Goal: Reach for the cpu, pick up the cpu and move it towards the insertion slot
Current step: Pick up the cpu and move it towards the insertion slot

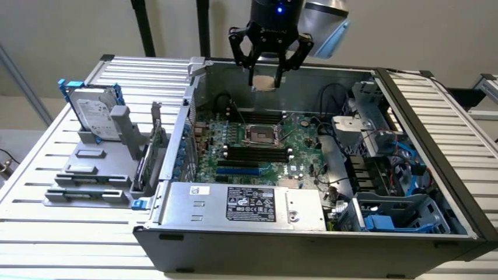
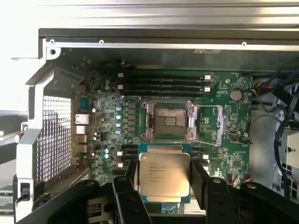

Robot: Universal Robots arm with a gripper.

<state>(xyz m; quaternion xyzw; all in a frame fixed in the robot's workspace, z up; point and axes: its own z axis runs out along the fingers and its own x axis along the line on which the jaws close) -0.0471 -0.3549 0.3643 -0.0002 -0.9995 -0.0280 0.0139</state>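
My gripper (image 1: 265, 80) hangs high above the open computer case with its black fingers shut on the cpu (image 1: 265, 82), whose tan top faces the exterior camera. From the wrist, the cpu (image 2: 164, 174) shows its silvery-white printed top face between the two black fingers (image 2: 127, 186), a gripper (image 2: 164, 179) grasp on both side edges. The insertion slot (image 1: 263, 135), a square socket with a silvery frame and dark centre, lies on the green motherboard (image 1: 300, 153) well below the chip. In the wrist view the insertion slot (image 2: 169, 120) sits just beyond the held chip.
Long black memory slots (image 1: 253, 154) and a blue card slot (image 1: 237, 171) flank the socket. A silver hard drive with blue rails (image 1: 95, 114) stands on a grey rack at the exterior view's left. The power supply (image 1: 245, 204), cables and drive bays (image 1: 389, 169) crowd the case.
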